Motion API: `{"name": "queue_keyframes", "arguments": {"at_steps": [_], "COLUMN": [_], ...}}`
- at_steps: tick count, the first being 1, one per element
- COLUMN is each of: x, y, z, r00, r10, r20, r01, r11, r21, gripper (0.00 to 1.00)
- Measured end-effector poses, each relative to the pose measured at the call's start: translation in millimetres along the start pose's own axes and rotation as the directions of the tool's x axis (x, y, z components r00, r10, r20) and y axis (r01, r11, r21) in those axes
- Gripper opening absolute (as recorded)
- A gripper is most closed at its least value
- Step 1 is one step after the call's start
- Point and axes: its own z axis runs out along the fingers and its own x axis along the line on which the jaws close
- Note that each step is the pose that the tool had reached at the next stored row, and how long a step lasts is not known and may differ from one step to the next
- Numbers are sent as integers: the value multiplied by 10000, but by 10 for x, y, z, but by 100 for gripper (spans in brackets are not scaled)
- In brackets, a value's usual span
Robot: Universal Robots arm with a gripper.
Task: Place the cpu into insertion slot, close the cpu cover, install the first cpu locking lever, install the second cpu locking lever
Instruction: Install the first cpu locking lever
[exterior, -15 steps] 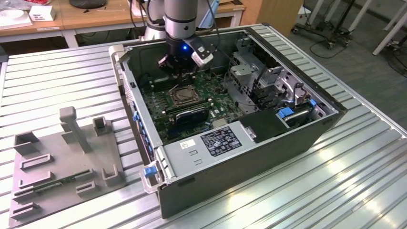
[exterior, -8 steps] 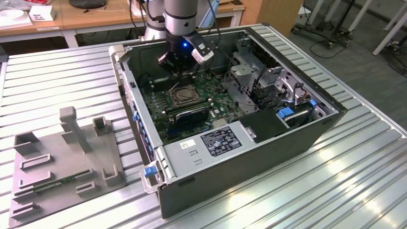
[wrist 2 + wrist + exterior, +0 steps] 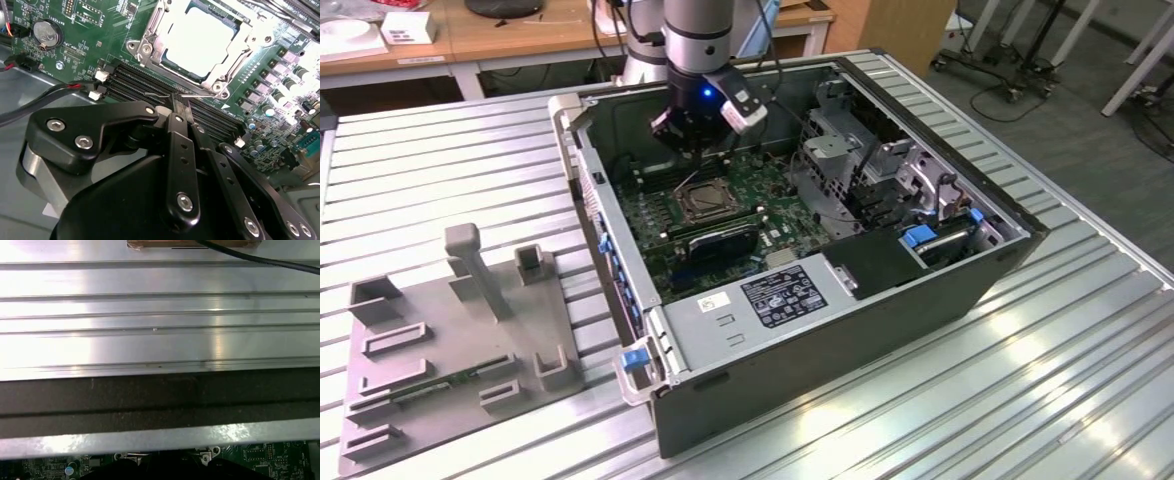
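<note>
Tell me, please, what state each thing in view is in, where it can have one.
cpu: seated in the insertion slot, metal top up.
cpu cover: down over the cpu's edges.
gripper: shut, tips close to the memory slots beside the insertion slot.
computer case: side open.

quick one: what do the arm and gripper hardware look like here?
Arm: round grey and black sections, a blue light lit at the wrist, and a pale box-shaped module mounted beside it. Gripper: glossy black links with silver screw heads, and a silvery round section at its base.
</note>
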Motion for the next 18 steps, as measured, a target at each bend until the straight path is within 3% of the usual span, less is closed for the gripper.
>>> {"name": "queue_keyframes", "arguments": {"at_steps": [11, 14, 17, 18], "x": [2, 2, 2, 3], "y": [-4, -4, -4, -4], "z": [52, 55, 56, 56], "r00": [10000, 10000, 10000, 10000], "r10": [2, 6, 22, 35], "r20": [2, -5, -13, -13], "r01": [-2, -6, -23, -35], "r11": [10000, 9999, 9994, 9993], "r21": [-40, -162, -347, -365], "gripper": [11, 11, 11, 11]}}
